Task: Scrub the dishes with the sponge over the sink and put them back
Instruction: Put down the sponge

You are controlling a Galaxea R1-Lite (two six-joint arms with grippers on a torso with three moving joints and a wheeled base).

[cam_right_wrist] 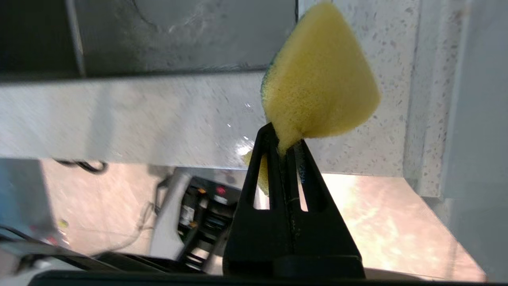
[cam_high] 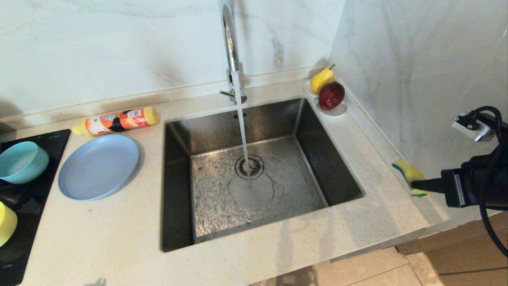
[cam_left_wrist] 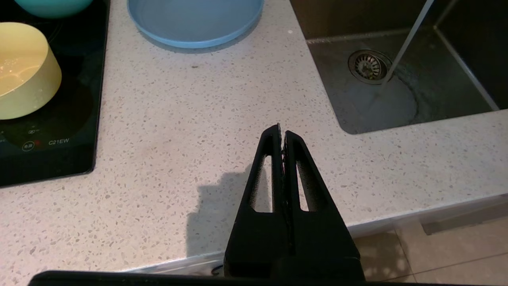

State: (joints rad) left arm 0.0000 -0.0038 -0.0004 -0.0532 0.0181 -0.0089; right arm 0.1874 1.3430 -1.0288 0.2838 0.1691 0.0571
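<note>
The yellow sponge (cam_high: 408,174) (cam_right_wrist: 319,83) is pinched at one end by my right gripper (cam_high: 415,184) (cam_right_wrist: 283,139), held in the air over the counter's front right corner. Its dark green face is turned away. Water runs from the chrome faucet (cam_high: 230,43) into the steel sink (cam_high: 301,186) (cam_left_wrist: 456,91). The grey-blue plate (cam_high: 99,167) (cam_left_wrist: 194,20) lies on the counter left of the sink. The teal bowl (cam_high: 22,161) (cam_left_wrist: 53,4) and the pale yellow-green bowl (cam_high: 6,222) (cam_left_wrist: 24,71) sit on the black cooktop (cam_high: 24,254). My left gripper (cam_left_wrist: 281,133) is shut and empty, hanging over the counter's front edge.
An orange detergent bottle (cam_high: 117,121) lies behind the plate. A white dish (cam_high: 337,111) with a pear and a red fruit stands at the sink's back right corner. A marble wall (cam_high: 416,79) rises along the counter's right side.
</note>
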